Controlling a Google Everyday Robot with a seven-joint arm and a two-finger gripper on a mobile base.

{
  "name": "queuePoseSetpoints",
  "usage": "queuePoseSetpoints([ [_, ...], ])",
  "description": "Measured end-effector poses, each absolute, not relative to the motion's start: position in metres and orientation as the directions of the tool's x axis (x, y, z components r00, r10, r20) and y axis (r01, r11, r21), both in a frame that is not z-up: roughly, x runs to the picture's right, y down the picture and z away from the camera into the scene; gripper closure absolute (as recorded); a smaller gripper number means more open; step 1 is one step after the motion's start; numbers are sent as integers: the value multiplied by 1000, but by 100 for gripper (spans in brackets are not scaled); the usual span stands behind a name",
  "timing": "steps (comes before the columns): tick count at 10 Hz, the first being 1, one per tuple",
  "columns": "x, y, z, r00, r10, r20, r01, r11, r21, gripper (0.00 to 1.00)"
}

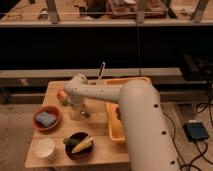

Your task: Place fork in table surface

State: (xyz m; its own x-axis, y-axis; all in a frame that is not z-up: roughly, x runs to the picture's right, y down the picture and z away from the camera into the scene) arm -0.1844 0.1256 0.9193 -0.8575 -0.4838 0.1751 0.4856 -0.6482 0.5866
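Note:
My white arm reaches from the lower right across the wooden table (pixel 97 152). The gripper (pixel 75 109) hangs low over the table's left middle, between the red bowl and the orange tray. A small dark thing (pixel 85 114) lies just right of the gripper, touching or nearly touching the table; I cannot tell whether it is the fork. A thin pale rod (pixel 101 70) stands upright at the table's far edge.
A red bowl with a blue sponge (pixel 46 119) sits left of the gripper. An orange fruit (pixel 62 95) lies behind it. A white cup (pixel 46 148) and a dark bowl with corn (pixel 80 145) stand in front. An orange tray (pixel 114 131) lies to the right.

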Motion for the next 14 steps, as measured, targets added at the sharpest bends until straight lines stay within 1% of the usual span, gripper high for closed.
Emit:
queuePoseSetpoints([
  [1,-182,126,918,-858,-480,180,486,-648,586,91],
  [2,-182,126,916,-860,-477,182,484,-648,588,98],
  [3,-180,126,916,-859,-478,184,486,-647,587,100],
  [5,-175,126,911,-857,-483,182,490,-651,580,100],
  [7,-156,108,898,-839,-517,171,516,-655,552,100],
  [10,-107,70,862,-793,-590,152,573,-639,513,100],
  [11,-84,53,844,-774,-618,136,593,-632,499,100],
  [14,-53,16,796,-739,-671,64,614,-631,475,100],
])
